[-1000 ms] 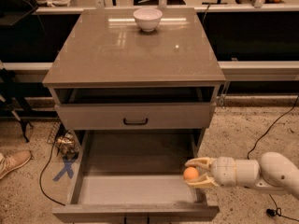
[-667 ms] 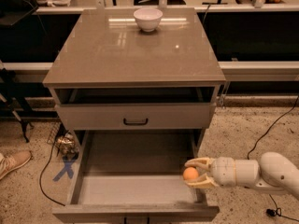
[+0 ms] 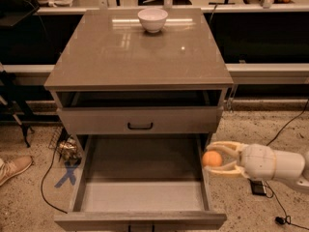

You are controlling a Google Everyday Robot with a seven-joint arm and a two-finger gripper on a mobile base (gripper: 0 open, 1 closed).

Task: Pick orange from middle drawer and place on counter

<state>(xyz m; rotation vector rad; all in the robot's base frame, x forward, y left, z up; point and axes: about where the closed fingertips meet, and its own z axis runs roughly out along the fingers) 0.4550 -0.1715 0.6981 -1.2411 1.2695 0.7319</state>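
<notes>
Gripper (image 3: 211, 158): clamped on the orange (image 3: 212, 159), at the middle drawer (image 3: 142, 195) right wall.
Change: within 1 s, orange is raised outward.
Left: counter (image 3: 140, 52) placement.

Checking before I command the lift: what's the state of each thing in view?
end effector: shut on the orange, by the middle drawer's right wall.
orange: gripped, not yet on the counter.
middle drawer: pulled open, floor bare.
upper drawer: fully shut or not, cannot tell.
white bowl: upright, at the counter's back.
counter: carries the bowl, no orange.
</notes>
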